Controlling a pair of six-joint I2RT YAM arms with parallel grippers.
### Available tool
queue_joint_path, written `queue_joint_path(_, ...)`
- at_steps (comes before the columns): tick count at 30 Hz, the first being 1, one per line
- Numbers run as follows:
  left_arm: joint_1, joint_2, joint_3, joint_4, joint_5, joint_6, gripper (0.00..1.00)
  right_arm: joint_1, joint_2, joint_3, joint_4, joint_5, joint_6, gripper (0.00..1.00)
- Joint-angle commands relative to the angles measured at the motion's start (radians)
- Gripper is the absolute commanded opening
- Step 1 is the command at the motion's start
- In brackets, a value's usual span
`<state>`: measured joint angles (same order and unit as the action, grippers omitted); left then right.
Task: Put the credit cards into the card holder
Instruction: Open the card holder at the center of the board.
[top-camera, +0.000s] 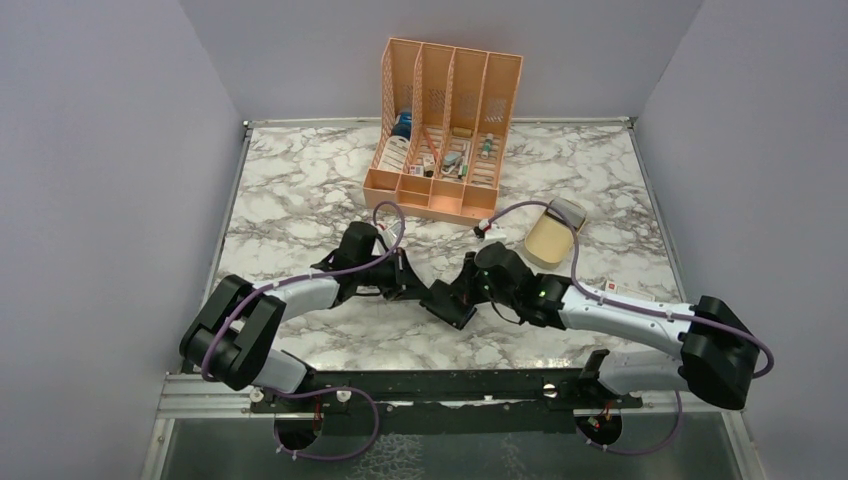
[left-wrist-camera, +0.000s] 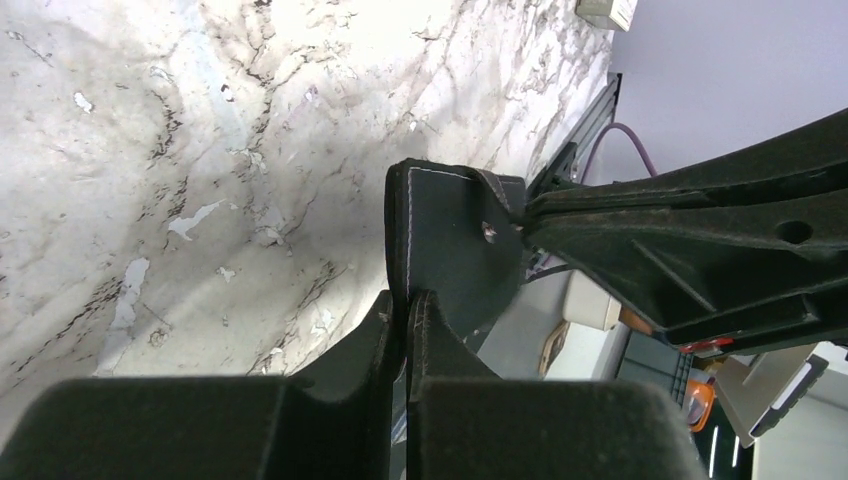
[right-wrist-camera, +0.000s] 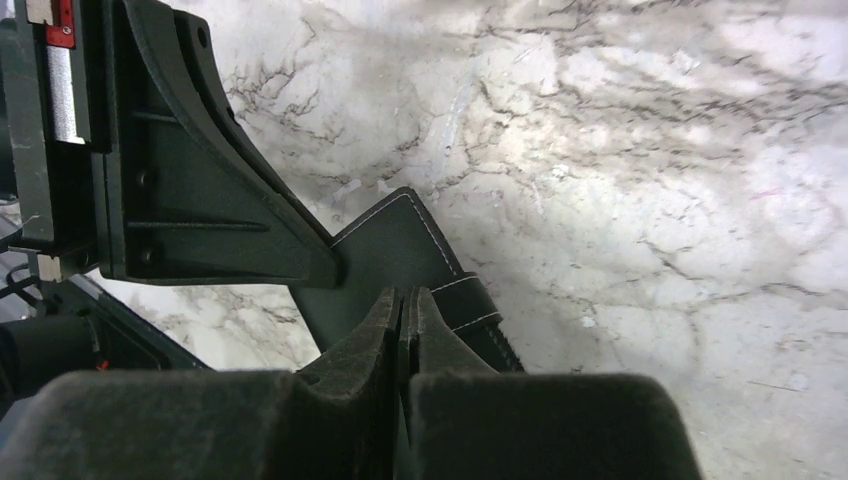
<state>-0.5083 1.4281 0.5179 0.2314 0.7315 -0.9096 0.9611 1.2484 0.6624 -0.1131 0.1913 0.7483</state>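
Firmly, card holder (left-wrist-camera: 450, 245) between opposing fingers (left-wrist-camera: 372, 345).

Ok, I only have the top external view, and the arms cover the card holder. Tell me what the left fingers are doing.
Observer: The left fingers are shut on a white-stitched edge of the card holder.
Operator: Now give me the right side.
Observer: The right fingers are shut on the holder too, right beside its stitched strap.
Operator: Report any credit card in it.
Observer: Neither wrist view shows a credit card. Only the holder's black outer side faces the cameras.
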Motion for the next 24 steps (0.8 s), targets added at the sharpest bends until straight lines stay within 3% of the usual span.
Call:
queue_joint_path(1,-0.002,0.016,0.018,-0.038,0.013,0.057,0.0,0.0,-0.06,0.013,-0.035,0.089,-0.037,0.01)
queue_joint_path(9,-0.002,0.036,0.031,-0.069,0.018,0.1,0.0,-0.001,-0.069,0.015,-0.056,0.106,-0.063,0.01)
queue_joint_path(10,-0.002,0.042,0.041,-0.09,0.004,0.111,0.03,-0.001,-0.064,0.018,-0.06,0.101,-0.065,0.01)
queue_joint_path(13,-0.002,0.055,0.098,-0.181,-0.051,0.15,0.33,-0.001,-0.064,0.023,-0.086,0.102,-0.063,0.01)
queue_joint_path(14,-0.002,0.057,0.12,-0.219,-0.076,0.165,0.38,-0.001,-0.073,0.023,-0.092,0.1,-0.063,0.01)
queue_joint_path(20,-0.001,-0.001,0.242,-0.389,-0.243,0.236,0.57,-0.001,-0.15,0.03,-0.105,-0.022,-0.02,0.01)
queue_joint_path(24,-0.001,-0.06,0.258,-0.418,-0.281,0.238,0.61,-0.001,-0.202,-0.012,-0.043,-0.096,0.082,0.01)
